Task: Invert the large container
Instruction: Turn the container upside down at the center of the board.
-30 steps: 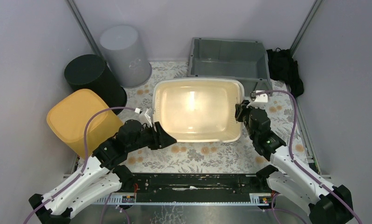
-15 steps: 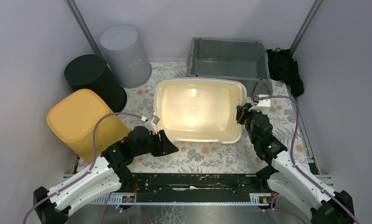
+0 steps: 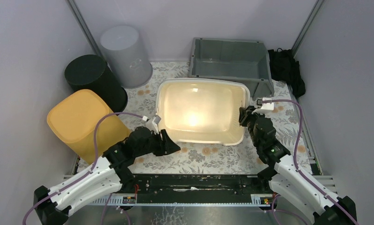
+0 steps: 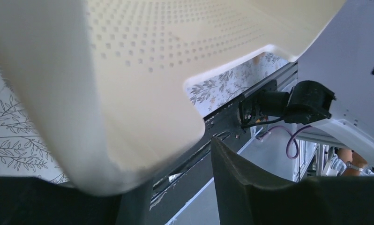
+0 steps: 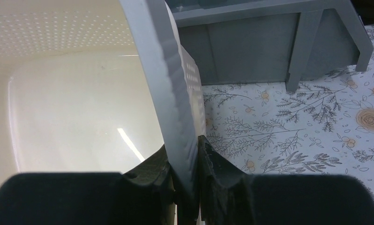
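Large container (image 3: 197, 110) — right rim pinched in right pincer (image 5: 185, 157).

One large container (image 3: 199, 112), a cream translucent rectangular tub with perforated walls, is mouth-up at table centre, long axis 9 to 3 o'clock.
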You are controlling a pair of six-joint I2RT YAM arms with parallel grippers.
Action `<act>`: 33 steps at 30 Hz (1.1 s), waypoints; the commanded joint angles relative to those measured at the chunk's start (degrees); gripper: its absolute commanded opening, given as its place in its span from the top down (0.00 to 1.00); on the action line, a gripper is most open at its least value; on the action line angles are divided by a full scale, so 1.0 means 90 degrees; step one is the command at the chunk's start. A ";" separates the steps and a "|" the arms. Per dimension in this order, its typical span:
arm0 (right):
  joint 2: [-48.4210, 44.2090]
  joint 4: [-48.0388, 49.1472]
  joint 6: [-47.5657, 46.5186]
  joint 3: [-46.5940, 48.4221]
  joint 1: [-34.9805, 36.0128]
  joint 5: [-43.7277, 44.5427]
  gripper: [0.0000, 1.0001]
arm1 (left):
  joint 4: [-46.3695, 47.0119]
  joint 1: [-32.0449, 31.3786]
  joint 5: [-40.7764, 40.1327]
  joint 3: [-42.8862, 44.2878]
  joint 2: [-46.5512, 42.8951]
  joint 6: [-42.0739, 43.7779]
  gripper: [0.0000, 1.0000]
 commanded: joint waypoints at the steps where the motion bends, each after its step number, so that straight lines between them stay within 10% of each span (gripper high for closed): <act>1: -0.0165 0.0370 0.0377 0.0029 0.0091 -0.0010 1.00 | -0.0186 -0.0077 -0.0620 0.0596 -0.0330 0.0011 0.48; 33: -0.0315 0.0236 -0.0068 0.0137 0.0107 0.0051 1.00 | 0.0562 -0.0085 -0.1310 -0.0121 0.0093 0.0005 0.47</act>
